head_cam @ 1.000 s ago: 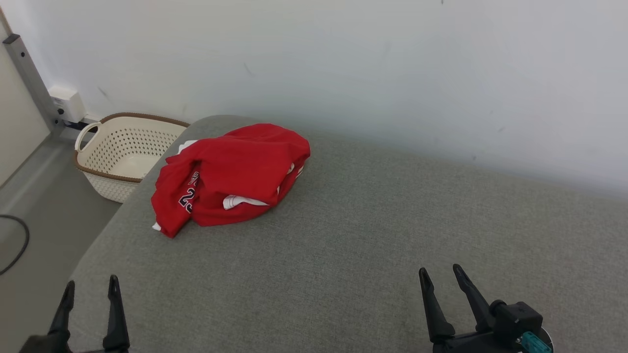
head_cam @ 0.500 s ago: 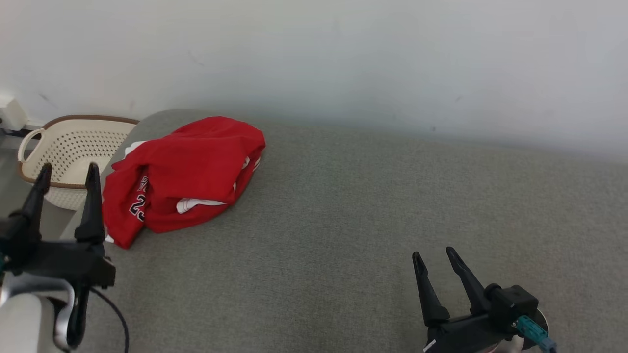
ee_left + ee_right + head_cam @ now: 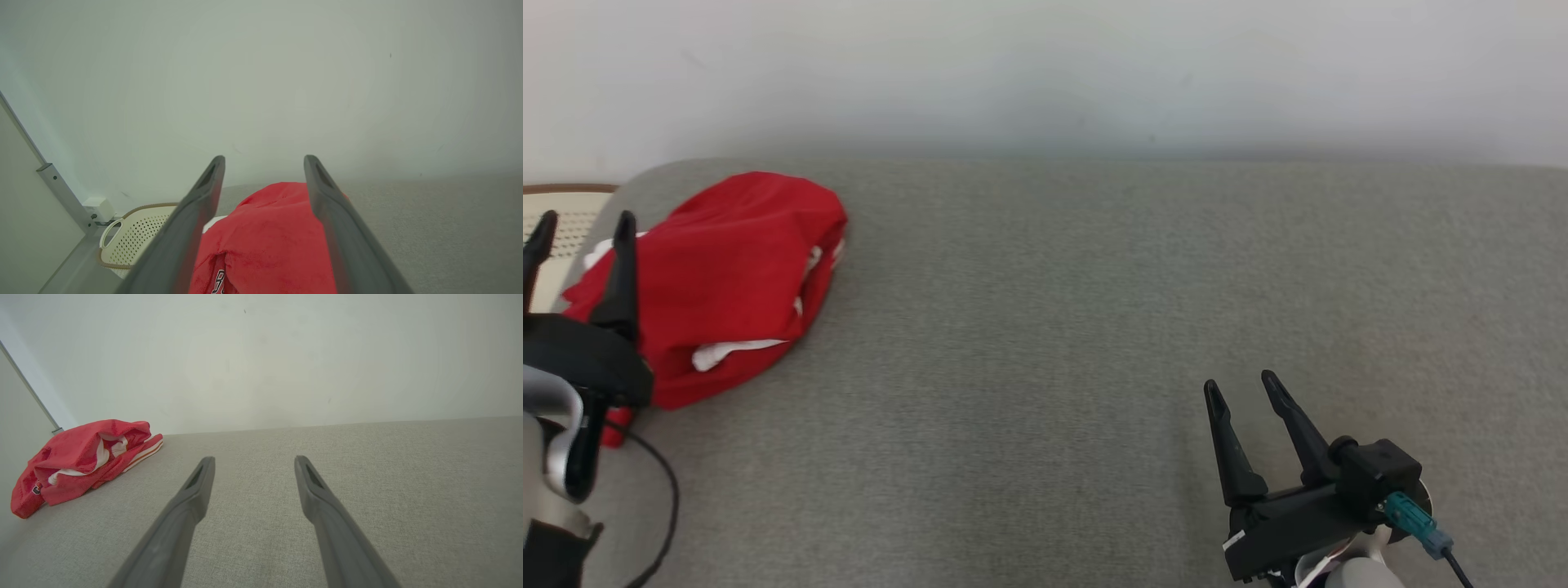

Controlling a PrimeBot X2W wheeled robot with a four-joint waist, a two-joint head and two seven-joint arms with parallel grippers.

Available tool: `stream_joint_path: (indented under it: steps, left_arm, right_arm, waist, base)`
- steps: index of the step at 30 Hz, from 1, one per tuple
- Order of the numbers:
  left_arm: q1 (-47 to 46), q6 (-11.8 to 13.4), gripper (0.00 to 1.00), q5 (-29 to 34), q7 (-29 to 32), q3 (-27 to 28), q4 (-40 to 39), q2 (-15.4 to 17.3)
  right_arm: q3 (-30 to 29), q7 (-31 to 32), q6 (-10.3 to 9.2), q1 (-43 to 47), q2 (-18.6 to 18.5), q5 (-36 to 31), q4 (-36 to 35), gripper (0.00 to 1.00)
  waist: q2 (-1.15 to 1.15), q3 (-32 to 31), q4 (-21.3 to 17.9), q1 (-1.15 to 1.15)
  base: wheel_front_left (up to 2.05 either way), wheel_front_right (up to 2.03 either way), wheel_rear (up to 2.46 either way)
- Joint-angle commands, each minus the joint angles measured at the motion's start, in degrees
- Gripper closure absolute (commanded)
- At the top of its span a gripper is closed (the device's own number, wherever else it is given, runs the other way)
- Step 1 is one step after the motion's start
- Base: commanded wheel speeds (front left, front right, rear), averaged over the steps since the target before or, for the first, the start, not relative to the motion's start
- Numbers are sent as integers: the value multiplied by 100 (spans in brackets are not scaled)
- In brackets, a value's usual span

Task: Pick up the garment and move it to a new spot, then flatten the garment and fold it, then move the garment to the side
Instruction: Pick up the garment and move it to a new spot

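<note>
My head camera sits high, looking forward and down across the grey cushion to the white wall. My left wrist camera rides low and close in front of the red garment, facing along the left gripper at that wall, with the cream basket at its lower left. My right wrist camera skims low over the cushion, sighting along the right gripper, well apart from the garment. All 3 views share garment, cushion and wall; 2 of them, head and left wrist, catch the basket.
</note>
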Motion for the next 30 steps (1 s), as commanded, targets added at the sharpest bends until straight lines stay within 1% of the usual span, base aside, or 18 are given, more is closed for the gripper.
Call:
stream_joint_path:
  steps: [1,5,9,18,19,21,25,30]
  left_arm:
    - [-70,-26,0,25,13,1,73,69]
    - [-325,-117,0,71,166,-88,517,254]
    - [-573,-183,0,-4,296,-107,958,362]
    - [-1074,-299,0,-176,524,-153,2199,619]
    - [-1183,-330,0,-139,617,-235,2461,705]
    - [-1319,-355,0,-183,738,-297,2689,695]
    - [-1603,-378,0,-159,1105,-445,3141,792]
    - [-1843,-411,0,-124,1347,-622,3427,829]
  right_arm:
    - [10,-16,3,-36,-21,32,-12,0]
    - [35,-17,4,-143,-48,67,-37,0]
    - [57,-17,4,-225,-71,91,-46,0]
    - [141,-17,4,-375,-61,116,-42,0]
    - [174,-17,4,-420,-62,129,-31,0]
    - [198,-17,4,-462,-57,138,-32,0]
    - [231,-16,4,-508,-29,150,-24,0]
    - [239,-17,4,-570,-8,156,-24,0]
  waist:
    - [-1,263,-325,-1]
    - [-1,384,-525,-1]
    - [-1,492,-690,-1]
    - [-1,733,-1051,-1]
    - [-1,784,-1132,-1]
    - [-1,834,-1194,-1]
    - [-1,942,-1323,-1]
    - [-1,1059,-1424,-1]
  base:
    - [0,0,0]
    - [0,0,0]
    - [0,0,0]
    - [0,0,0]
    - [0,0,0]
    - [0,0,0]
    - [0,0,0]
    - [0,0,0]
